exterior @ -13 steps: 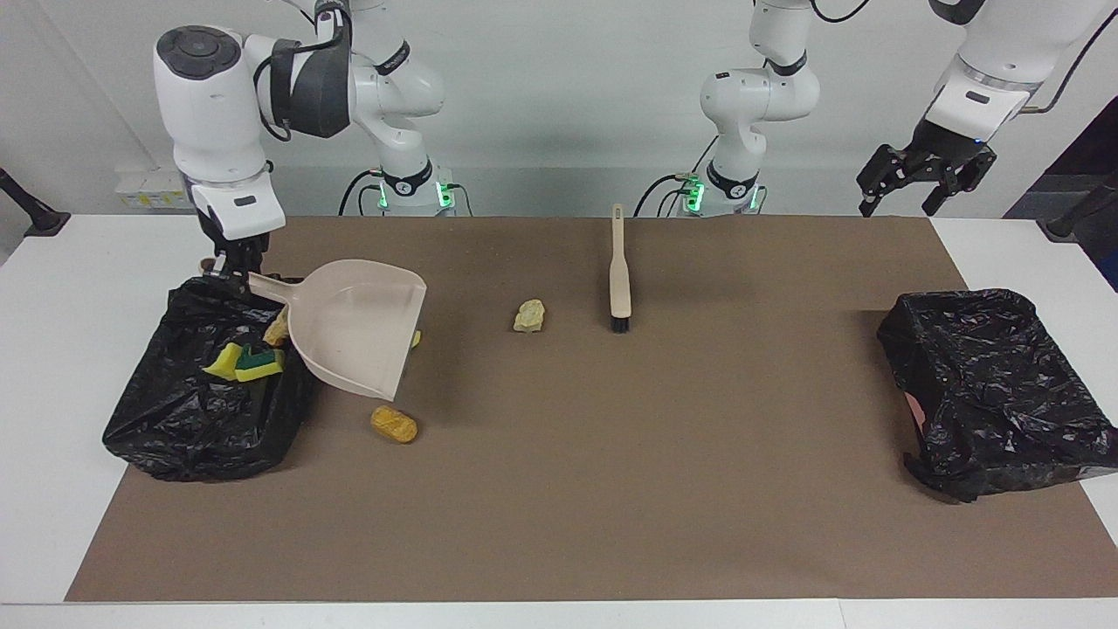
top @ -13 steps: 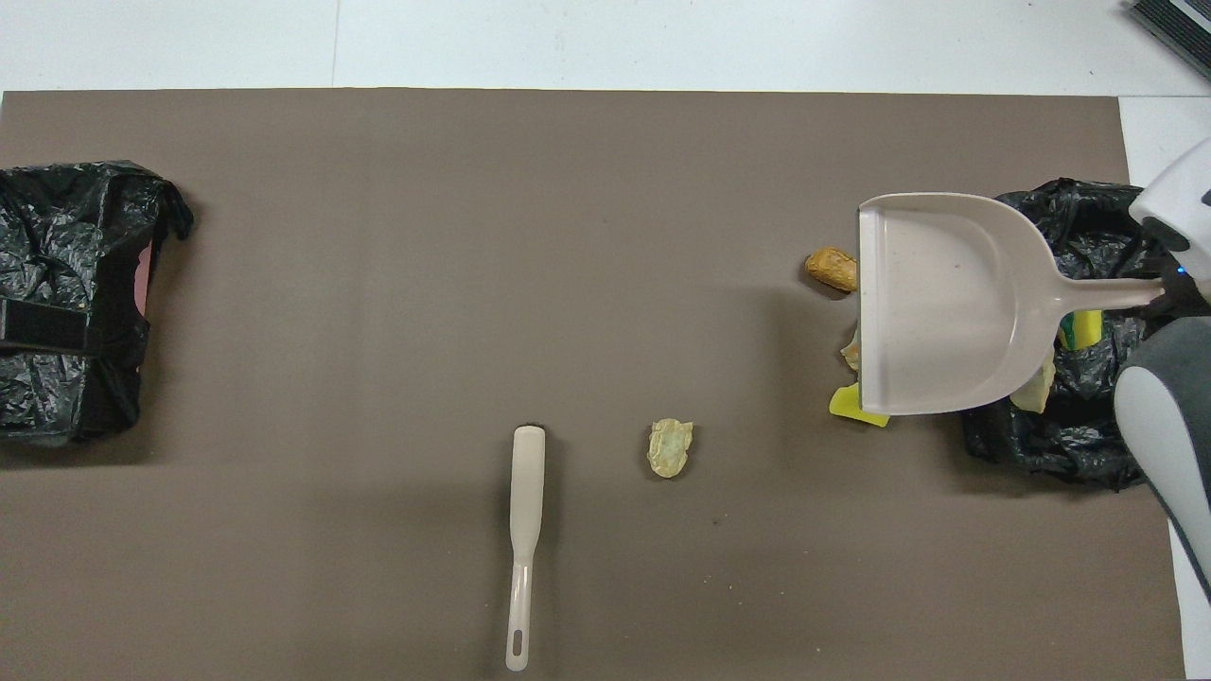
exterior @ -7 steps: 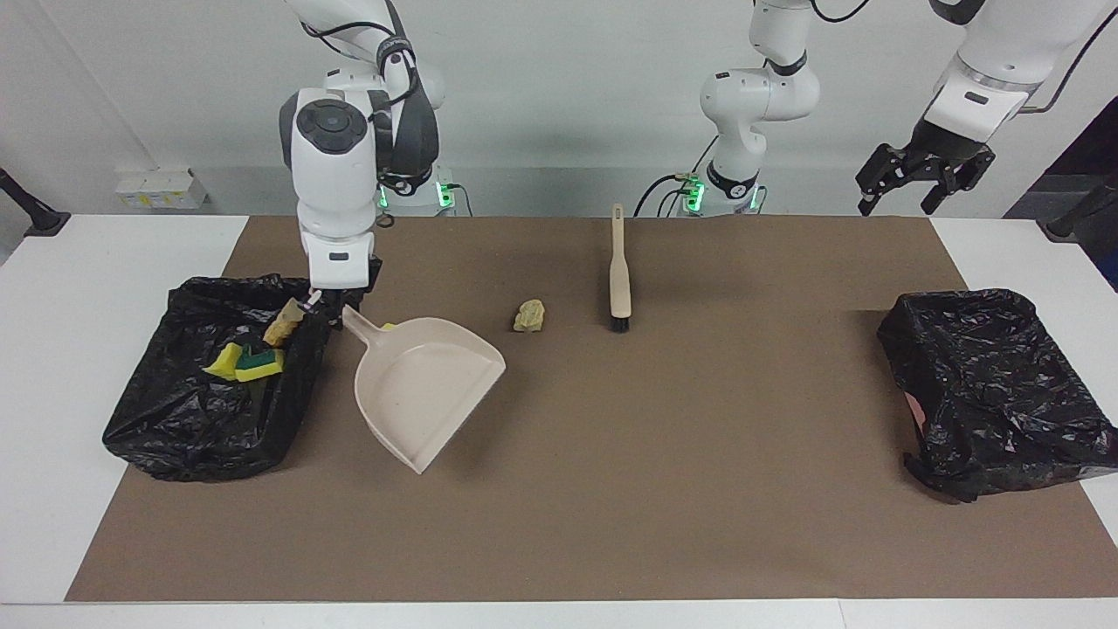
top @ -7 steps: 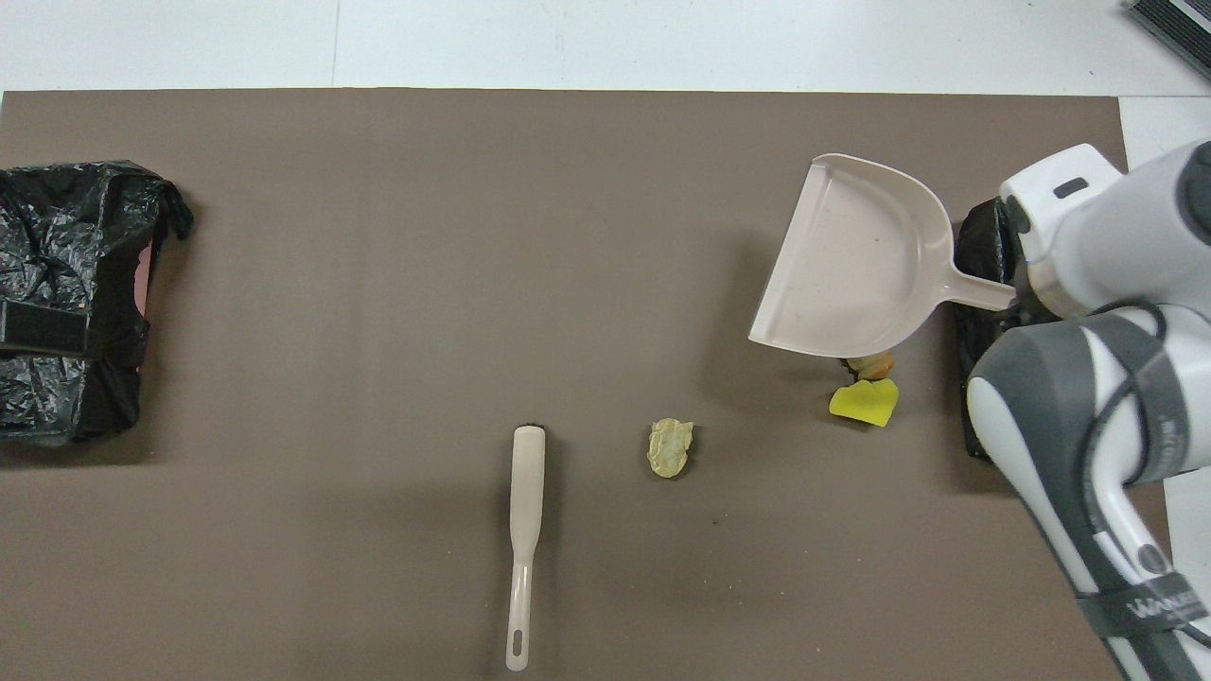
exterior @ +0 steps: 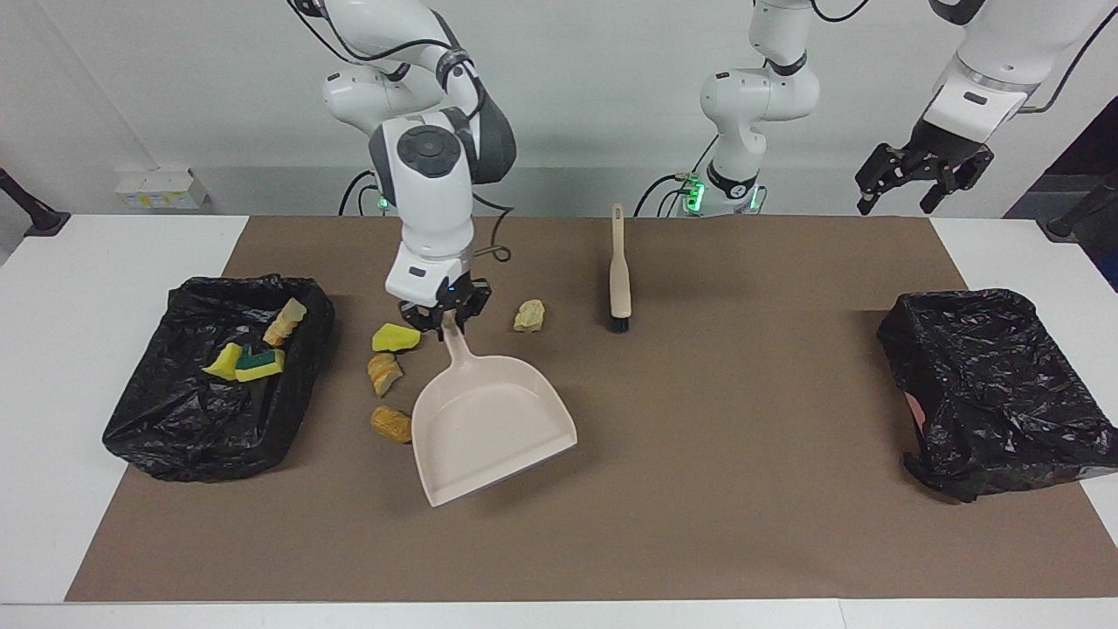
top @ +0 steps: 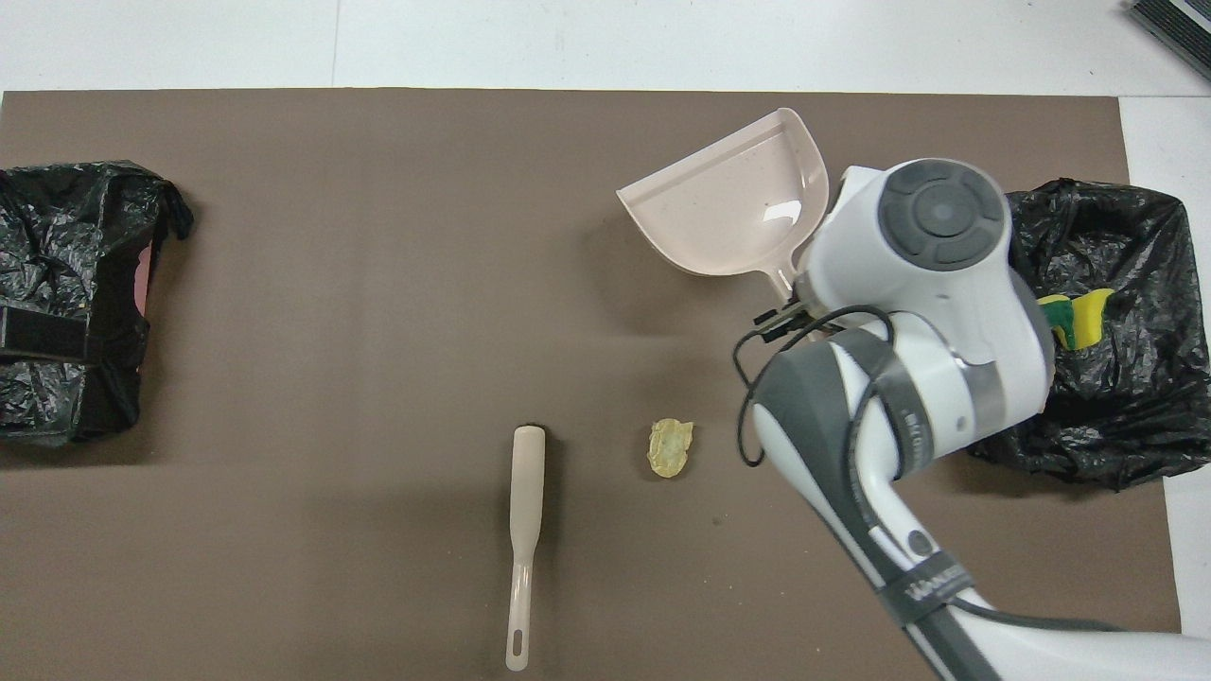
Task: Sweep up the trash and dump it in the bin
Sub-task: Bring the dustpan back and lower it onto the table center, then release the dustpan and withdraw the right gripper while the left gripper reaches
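Facing view: right gripper (exterior: 444, 316) clamps dustpan (exterior: 489, 428) handle; left gripper (exterior: 924, 179) gapes idle; some scraps binned (exterior: 218, 437), four trash pieces (exterior: 395, 337) remain mid-frame.

A white counter (exterior: 52, 367) carried a brown mat (exterior: 699, 524). On the mat, the brush (exterior: 619, 273) lay with its handle toward the robots. A pale scrap (exterior: 529, 315) lay just beside the brush, toward the right arm's end. Three more scraps (exterior: 384, 377) lay further that way, then a black bin (exterior: 175, 419). A second black bin (exterior: 996, 384) sat well apart from the brush, toward the left arm's end.
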`<act>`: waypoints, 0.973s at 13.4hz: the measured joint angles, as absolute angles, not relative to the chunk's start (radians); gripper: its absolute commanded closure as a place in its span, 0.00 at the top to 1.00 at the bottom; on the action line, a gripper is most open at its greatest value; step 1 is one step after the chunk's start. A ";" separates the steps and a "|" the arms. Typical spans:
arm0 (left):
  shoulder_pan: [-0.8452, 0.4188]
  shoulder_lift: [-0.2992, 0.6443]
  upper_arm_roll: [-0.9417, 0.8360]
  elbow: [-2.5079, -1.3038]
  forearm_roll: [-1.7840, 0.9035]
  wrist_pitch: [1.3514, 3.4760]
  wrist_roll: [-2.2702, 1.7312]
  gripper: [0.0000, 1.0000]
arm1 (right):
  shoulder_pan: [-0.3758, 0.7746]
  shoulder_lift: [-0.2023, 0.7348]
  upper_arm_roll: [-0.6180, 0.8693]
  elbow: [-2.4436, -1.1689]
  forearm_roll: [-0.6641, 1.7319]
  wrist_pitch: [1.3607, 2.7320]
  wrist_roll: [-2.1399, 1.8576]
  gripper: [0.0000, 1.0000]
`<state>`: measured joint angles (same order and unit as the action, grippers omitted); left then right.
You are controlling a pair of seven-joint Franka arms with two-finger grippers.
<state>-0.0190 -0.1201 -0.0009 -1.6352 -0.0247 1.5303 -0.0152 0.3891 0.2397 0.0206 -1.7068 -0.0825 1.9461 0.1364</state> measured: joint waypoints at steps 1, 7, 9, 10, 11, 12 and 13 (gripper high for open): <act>-0.019 -0.120 -0.001 -1.635 -0.025 1.530 -0.015 1.00 | 0.422 0.266 0.022 -1.679 -0.077 1.946 0.222 0.00; -0.019 -0.120 -0.001 -1.635 -0.025 1.530 -0.015 1.00 | 0.570 0.548 0.025 -1.430 -0.061 1.967 0.611 0.00; -0.019 -0.120 -0.001 -1.635 -0.025 1.530 -0.015 1.00 | 0.570 0.610 0.030 -1.359 -0.029 1.984 0.619 0.00; -0.019 -0.120 -0.001 -1.635 -0.025 1.530 -0.015 1.00 | 0.567 0.618 0.030 -1.353 -0.003 2.008 0.619 0.60; -0.019 -0.120 -0.001 -1.635 -0.025 1.530 -0.015 1.00 | 0.564 0.621 0.030 -1.359 0.005 2.031 0.619 1.00; -0.019 -0.120 -0.001 -1.635 -0.025 1.530 -0.015 1.00 | 0.562 0.624 0.030 -1.375 0.005 2.063 0.617 1.00; -0.019 -0.120 -0.001 -1.635 -0.025 1.530 -0.014 1.00 | 0.562 0.627 0.030 -1.395 0.005 2.103 0.617 1.00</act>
<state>-0.0190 -0.1203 -0.0009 -1.6354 -0.0247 1.5303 -0.0145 0.5622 0.6274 0.0300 -1.3946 0.0053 2.1033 0.6167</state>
